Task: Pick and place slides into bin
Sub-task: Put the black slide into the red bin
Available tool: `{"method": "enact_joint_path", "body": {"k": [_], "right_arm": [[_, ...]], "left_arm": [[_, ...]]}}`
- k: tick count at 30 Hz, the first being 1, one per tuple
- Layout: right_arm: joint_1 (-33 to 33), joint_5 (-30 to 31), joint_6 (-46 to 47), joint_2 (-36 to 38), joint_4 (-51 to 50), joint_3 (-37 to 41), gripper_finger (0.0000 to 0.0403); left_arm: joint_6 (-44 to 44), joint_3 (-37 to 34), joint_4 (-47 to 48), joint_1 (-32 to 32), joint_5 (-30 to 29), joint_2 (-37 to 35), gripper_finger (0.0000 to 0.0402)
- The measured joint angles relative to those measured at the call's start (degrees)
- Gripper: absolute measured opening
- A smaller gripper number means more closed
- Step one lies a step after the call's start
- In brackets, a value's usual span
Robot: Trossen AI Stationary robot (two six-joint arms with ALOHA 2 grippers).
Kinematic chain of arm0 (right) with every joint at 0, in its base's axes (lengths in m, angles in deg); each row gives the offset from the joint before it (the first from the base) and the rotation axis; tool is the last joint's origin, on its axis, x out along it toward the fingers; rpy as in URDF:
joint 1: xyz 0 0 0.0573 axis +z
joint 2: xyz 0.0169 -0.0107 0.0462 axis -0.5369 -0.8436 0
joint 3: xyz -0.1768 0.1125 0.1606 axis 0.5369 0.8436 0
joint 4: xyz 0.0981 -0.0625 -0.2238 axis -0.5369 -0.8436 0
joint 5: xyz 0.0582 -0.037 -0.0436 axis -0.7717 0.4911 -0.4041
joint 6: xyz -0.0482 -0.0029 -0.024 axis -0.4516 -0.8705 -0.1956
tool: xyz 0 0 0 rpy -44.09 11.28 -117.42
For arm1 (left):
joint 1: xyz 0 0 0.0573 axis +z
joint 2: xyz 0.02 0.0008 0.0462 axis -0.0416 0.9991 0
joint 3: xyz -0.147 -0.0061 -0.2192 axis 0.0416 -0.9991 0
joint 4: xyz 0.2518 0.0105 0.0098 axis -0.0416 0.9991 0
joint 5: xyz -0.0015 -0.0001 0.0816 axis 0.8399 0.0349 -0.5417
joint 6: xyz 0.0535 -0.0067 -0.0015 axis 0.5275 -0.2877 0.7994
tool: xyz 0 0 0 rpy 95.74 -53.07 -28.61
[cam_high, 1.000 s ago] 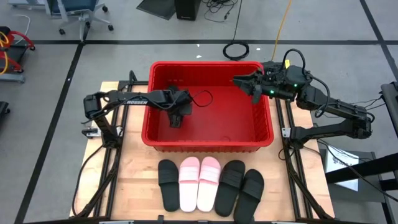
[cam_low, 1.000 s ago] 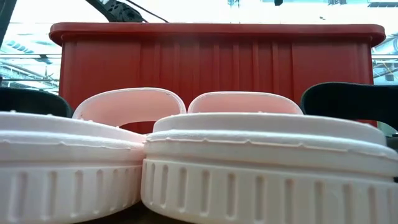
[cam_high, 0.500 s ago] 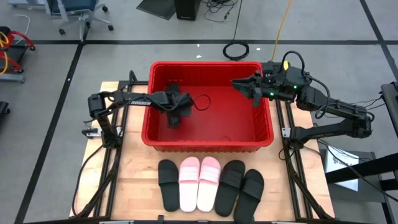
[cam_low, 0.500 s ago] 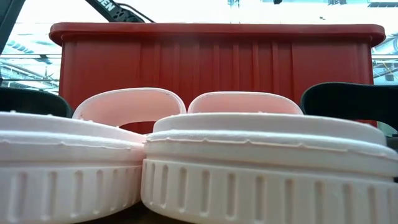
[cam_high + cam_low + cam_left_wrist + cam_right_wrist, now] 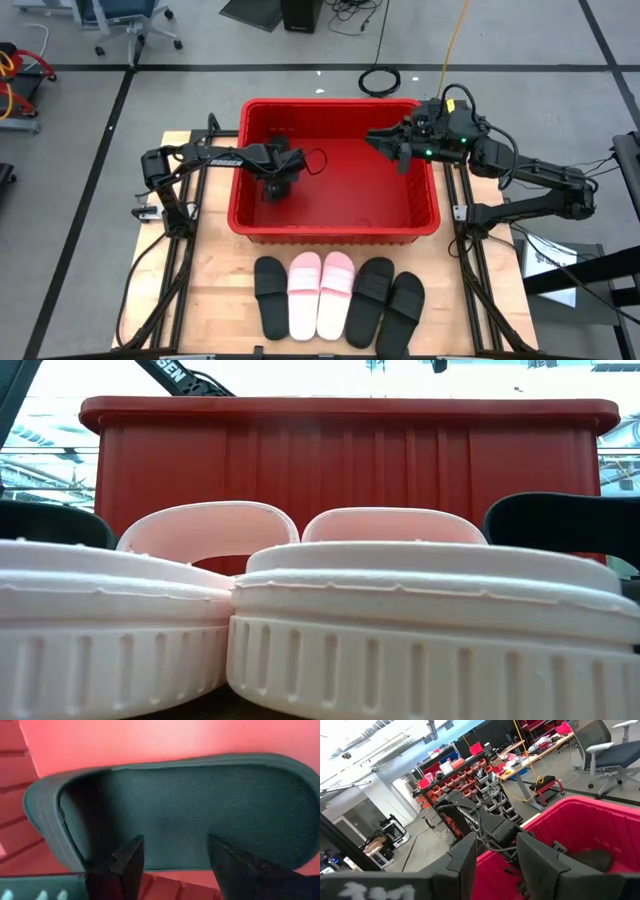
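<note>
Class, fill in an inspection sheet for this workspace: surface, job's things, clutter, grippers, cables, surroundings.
Surface: wooden table, bare around the items.
Job's things: red bin at the back; five slides in a row at the front, black slide, pink pair, two more black; another black slide lies inside the bin.
Clutter: nothing seen.
Grippers: left gripper over the bin's left part, open above the slide; right gripper over its back right corner, open, empty.
Cables: coil and yellow lead on the floor.
Surroundings: office chair, shelves of parts.

We are in a robotics lab or workshop: beyond the right gripper (image 5: 492, 857) we see racks of red parts bins (image 5: 465, 777), a cluttered workbench (image 5: 540, 747), an office chair (image 5: 615, 750) and cables (image 5: 380, 80) across grey floor.
</note>
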Motion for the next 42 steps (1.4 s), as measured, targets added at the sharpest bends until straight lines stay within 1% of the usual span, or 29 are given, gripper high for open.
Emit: {"method": "enact_joint_path", "body": {"k": [3, 9, 11, 12, 14, 17, 27, 30, 35, 38, 42], "right_arm": [[0.53, 0.0, 0.02, -0.59, -0.01, 0.0, 0.013], [1.36, -0.07, 0.21, -1.64, 0.0, 0.0, 0.013], [1.6, -0.02, 0.28, -1.84, 0.03, 0.0, 0.013], [1.6, 0.0, 0.23, -1.86, 0.03, 0.0, 0.013], [1.6, 0.02, 0.24, -1.86, 0.05, 0.0, 0.013], [1.6, 0.04, 0.18, -1.86, 0.05, 0.0, 0.013], [1.58, 0.13, 0.26, -1.86, 0.07, 0.0, 0.013], [1.58, 0.13, 0.28, -1.86, 0.1, 0.0, 0.013], [1.58, 0.14, 0.3, -1.84, 0.23, 0.0, 0.013], [1.58, 0.15, 0.31, -1.84, 0.29, 0.0, 0.013], [1.58, 0.15, 0.31, -1.84, 0.29, 0.0, 0.013]], "left_arm": [[-2.0, 0.0, -0.68, 0.51, 0.4, -0.14, 0.0209], [-3.82, 0.7, -4.5, 0.34, 4.93, -3.1, 0.0209], [-4.29, 0.76, -7.15, 0.07, 7.55, -4.46, 0.0209], [-4.25, 0.87, -8.81, 0.09, 10.11, -4.95, 0.0209], [-3.97, 0.82, -9.74, 0.04, 13.1, -5.43, 0.0209], [-3.2, 0.79, -11.38, -0.46, 13.18, -5.17, 0.0209], [-2.51, 0.74, -10.16, -0.63, 13.67, -0.97, 0.0209], [-2.48, 0.74, -10.2, -0.63, 12.45, -0.62, 0.0209], [-2.59, 0.74, -8.19, -0.67, 7.46, -0.48, 0.0209], [-2.73, 0.74, -5.34, -0.44, 5.12, -0.48, 0.0209], [-3.84, 0.72, -2.42, 0.25, 4.06, -0.48, 0.0209]]}}
